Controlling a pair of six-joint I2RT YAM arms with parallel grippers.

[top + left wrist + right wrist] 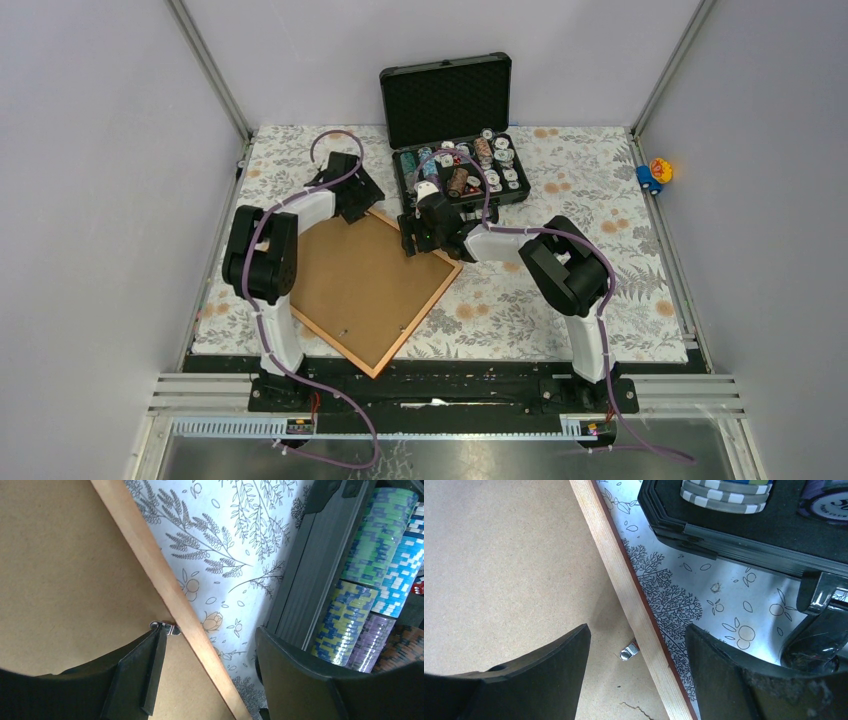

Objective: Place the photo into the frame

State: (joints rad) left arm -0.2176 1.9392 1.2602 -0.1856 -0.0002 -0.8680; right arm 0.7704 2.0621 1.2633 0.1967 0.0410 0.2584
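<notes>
Now your left gripper (207,635) and right gripper (638,630) straddle the frame (614,565), jaws spread. Next, likely turn its metal tabs (628,651).

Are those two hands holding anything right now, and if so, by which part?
Nothing is held. The left hand and right hand are both open, each straddling the wooden edge of the frame without closing on it.

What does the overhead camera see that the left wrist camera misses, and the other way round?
Only overhead: the whole frame, the case's raised lid, a toy by the right wall. Only left wrist: a metal clip at the frame's inner edge, beside the left gripper. Both: frame, brown backing board, floral cloth, chips.
</notes>
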